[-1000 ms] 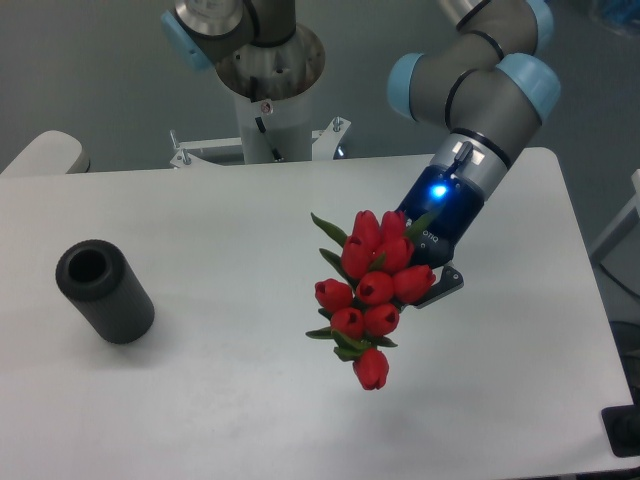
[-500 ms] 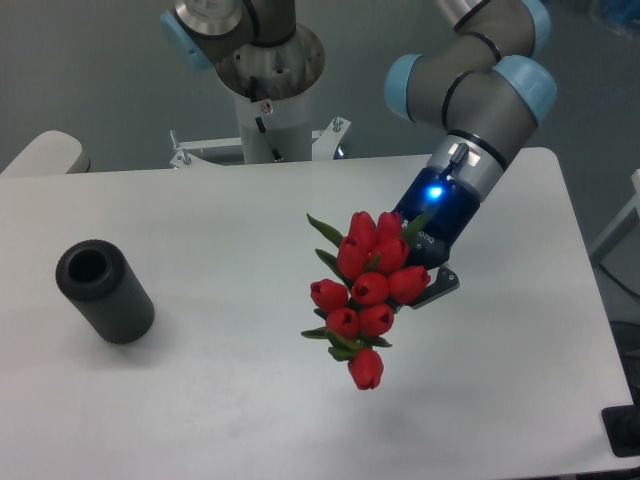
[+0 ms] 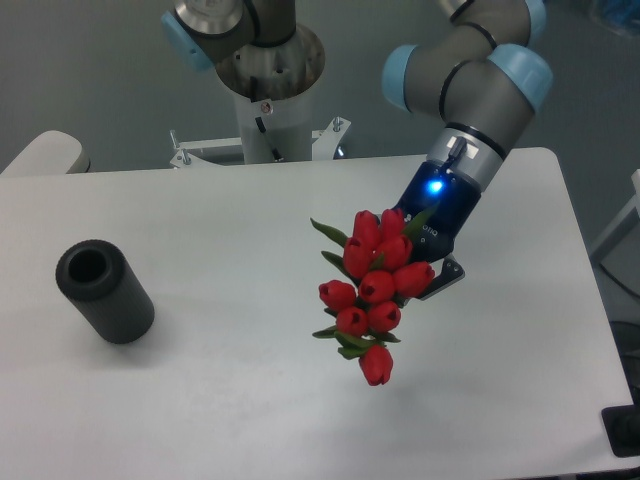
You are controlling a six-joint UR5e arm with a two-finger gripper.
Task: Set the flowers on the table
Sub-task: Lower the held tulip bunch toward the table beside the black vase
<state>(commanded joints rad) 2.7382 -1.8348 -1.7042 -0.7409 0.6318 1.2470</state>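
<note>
The flowers point(image 3: 372, 288), a bunch of red tulip buds with green leaves, hang in the air over the right middle of the white table point(image 3: 230, 250). My gripper point(image 3: 432, 272) is behind the bunch and shut on its stems, which the buds hide. One finger point(image 3: 447, 276) shows at the bunch's right edge. A blue light glows on the wrist above it.
A black hollow cylinder point(image 3: 104, 291) stands upright at the table's left. The arm's base column point(image 3: 265, 110) stands behind the table's far edge. A dark object point(image 3: 624, 430) sits off the table's front right corner.
The gripper and the flowers dipped slightly left, then came back a little right and down. The bunch stays held above the table. The cylinder has not moved.
</note>
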